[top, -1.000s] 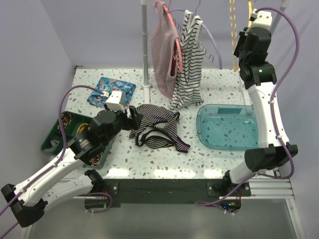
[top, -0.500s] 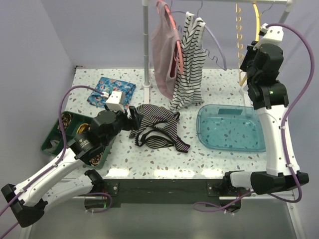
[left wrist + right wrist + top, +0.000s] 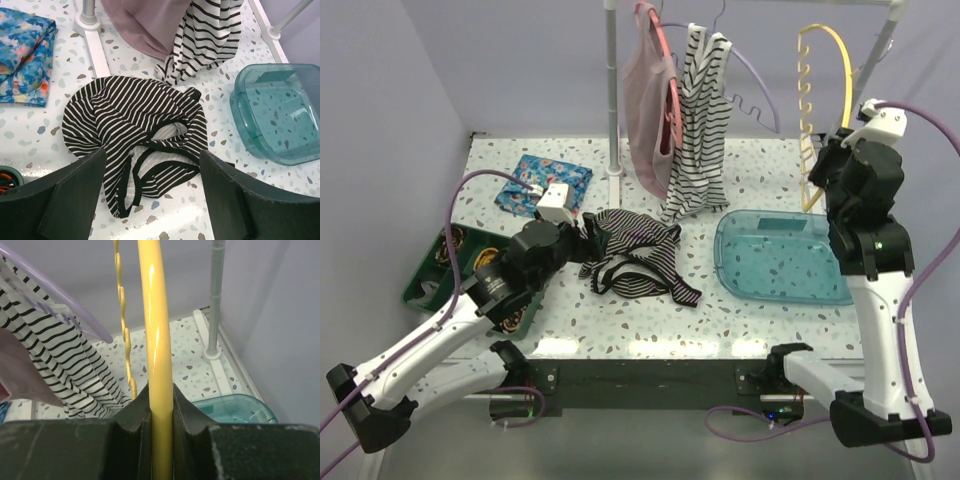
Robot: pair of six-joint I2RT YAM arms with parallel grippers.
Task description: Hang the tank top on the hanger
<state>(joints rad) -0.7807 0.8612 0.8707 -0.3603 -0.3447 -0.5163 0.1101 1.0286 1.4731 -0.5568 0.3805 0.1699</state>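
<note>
My right pincer (image 3: 161,410) is pressed together on the yellow hanger (image 3: 156,335). Its smooth arched bar runs straight up from between my two fingers, and its wavy scalloped bar hangs just to the left of the grip. From above, this pincer is raised off the speckled table (image 3: 720,320) at the far right, with the hanger's arch rising above it. Below the grip and to its right lies a clear teal tub (image 3: 235,407), and beyond that the rack's upright pole (image 3: 215,295) stands on its foot. To the left of the grip a lavender hanger (image 3: 65,305) carries a white garment with bold black stripes (image 3: 65,365). A bit of pink top (image 3: 15,370) shows at the far left edge. My left pincer (image 3: 152,155) is spread wide, well above the table. The tank top (image 3: 125,107) lies crumpled flat just ahead of this pincer, partly seen through the gap between the two fingers; the fingertips do not touch the cloth. The tank top is on the table, well apart from the hanger in my other pincer. Ahead of the left pincer and off to its left sits a folded floral cloth (image 3: 22,55). The same teal tub is ahead to its right, and the hems of the pink top and the striped garment hang straight ahead, past the tank top. A green tray (image 3: 425,285) sits behind this pincer, to its left.
</note>
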